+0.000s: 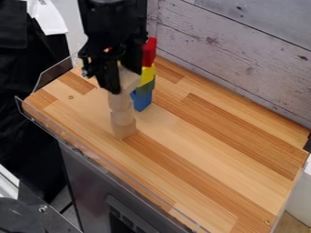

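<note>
Hand (123,78) at upper left of view, pointing down, at the upper end of the plain wood stack (123,116). State of hand: cannot tell whether it grips the top piece or is merely around or against it. Plain stack: upright on the tabletop (206,150), toward its left end; squared piece at base, rounded pieces above. Colored stack (147,75): just beyond and to the right, nearer the plank wall (237,54); 4 colors, top to bottom red, yellow, green, blue. Clear rim (53,73) along the tabletop's left edge.
</note>
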### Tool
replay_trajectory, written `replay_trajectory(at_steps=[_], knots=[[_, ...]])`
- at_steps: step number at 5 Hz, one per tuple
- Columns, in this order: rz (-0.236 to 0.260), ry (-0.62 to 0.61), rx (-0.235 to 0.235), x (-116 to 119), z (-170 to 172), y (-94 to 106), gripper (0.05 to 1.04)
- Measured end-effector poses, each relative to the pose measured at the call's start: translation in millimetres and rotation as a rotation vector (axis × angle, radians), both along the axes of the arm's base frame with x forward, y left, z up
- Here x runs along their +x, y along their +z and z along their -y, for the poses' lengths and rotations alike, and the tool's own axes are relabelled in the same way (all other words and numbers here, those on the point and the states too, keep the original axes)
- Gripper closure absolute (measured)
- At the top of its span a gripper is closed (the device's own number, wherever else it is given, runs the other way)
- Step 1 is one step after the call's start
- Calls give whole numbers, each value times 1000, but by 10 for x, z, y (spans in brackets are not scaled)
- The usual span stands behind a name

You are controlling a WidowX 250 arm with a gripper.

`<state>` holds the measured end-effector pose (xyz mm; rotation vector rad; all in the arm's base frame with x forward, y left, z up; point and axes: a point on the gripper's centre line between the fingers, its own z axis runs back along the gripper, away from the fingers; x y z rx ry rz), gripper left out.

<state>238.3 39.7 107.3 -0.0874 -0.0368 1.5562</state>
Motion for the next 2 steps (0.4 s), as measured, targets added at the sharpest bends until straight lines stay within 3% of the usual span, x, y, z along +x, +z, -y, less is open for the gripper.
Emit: replay_trajectory(at_steps=[2], knots=[[65,1,-29,143,660,28,531]])
